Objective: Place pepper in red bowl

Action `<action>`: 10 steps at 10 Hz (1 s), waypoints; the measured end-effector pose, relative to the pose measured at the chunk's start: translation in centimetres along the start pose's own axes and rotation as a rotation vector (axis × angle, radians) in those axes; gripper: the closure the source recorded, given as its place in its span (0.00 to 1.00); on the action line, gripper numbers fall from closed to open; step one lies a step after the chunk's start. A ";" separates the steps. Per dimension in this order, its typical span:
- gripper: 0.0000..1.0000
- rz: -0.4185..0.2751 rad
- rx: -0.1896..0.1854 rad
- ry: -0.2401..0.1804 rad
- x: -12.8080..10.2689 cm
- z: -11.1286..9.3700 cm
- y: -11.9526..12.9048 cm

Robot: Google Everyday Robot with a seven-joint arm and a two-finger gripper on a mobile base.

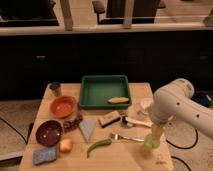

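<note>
The pepper (99, 146) is slim, curved and green, and lies on the wooden table near its front middle. An orange-red bowl (63, 106) stands at the left. A darker red bowl (49, 132) stands in front of it. Both bowls look empty. My white arm reaches in from the right. My gripper (155, 134) points down at the table's right front, just over a light green cup-like object (151, 144). It is well to the right of the pepper, with a fork between them.
A green tray (105, 80) at the back middle holds a yellow corn-like piece (118, 100). A fork (125, 137), a bar-shaped item (110, 120), a grey-blue cloth (87, 129), a blue sponge (43, 155), a small round fruit (65, 145) and a can (55, 88) lie around.
</note>
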State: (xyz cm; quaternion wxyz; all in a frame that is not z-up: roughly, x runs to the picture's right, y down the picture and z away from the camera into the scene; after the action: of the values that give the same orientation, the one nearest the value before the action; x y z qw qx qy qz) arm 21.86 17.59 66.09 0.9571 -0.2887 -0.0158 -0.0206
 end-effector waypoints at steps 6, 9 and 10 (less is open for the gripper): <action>0.20 -0.058 0.000 -0.021 -3.5 0.8 2.2; 0.20 -0.097 0.001 -0.030 -5.6 1.3 3.2; 0.20 -0.104 -0.001 -0.037 -6.7 1.5 3.6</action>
State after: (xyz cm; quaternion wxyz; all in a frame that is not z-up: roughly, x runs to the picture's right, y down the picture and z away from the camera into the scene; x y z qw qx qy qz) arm 15.35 21.62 65.04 0.9541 -0.2882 -0.0483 -0.0649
